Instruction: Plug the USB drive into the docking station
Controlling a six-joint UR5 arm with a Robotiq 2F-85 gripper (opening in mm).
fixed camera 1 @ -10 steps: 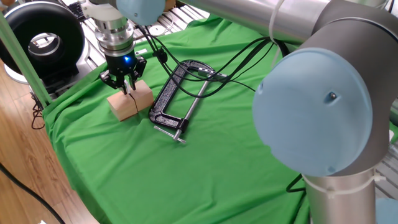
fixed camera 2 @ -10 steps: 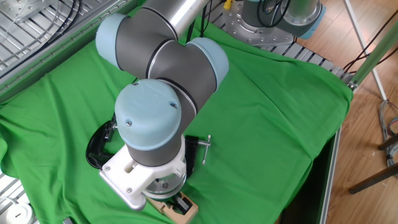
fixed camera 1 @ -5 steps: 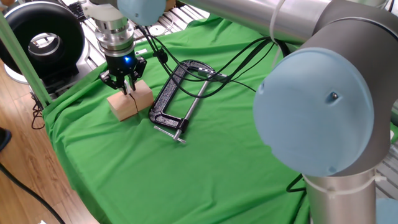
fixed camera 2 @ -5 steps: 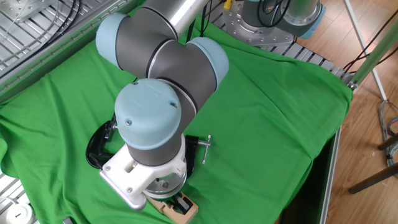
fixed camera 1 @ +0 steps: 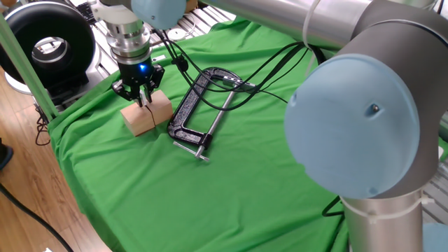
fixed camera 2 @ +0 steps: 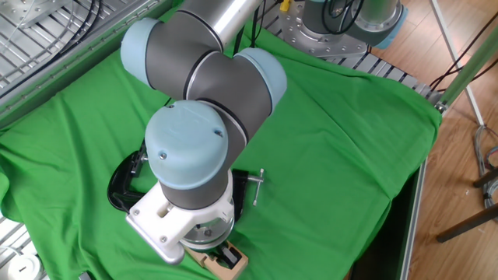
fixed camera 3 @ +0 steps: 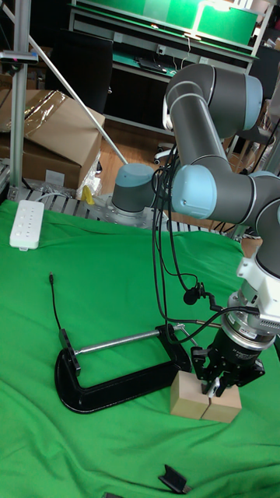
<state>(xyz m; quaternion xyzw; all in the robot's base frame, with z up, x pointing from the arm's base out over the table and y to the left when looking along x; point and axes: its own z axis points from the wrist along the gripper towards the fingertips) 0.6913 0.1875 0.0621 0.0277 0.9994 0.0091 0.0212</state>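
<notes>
Green cloth (fixed camera 1: 231,175) covers the table; at upper left of one fixed view the gripper (fixed camera 1: 143,99) points down onto the wooden blocks (fixed camera 1: 145,114), fingers drawn close at the seam, whether clamping anything I cannot tell. Just right lies the black C-clamp (fixed camera 1: 196,112). USB drive not discernible

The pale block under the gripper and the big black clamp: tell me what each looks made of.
Pale tan block: apparently unfinished wood, matte, with a seam in the tall view suggesting two pieces side by side. Big black C-clamp: probably cast metal with a dark, slightly glossy coating, plus a bare silvery screw rod.
</notes>
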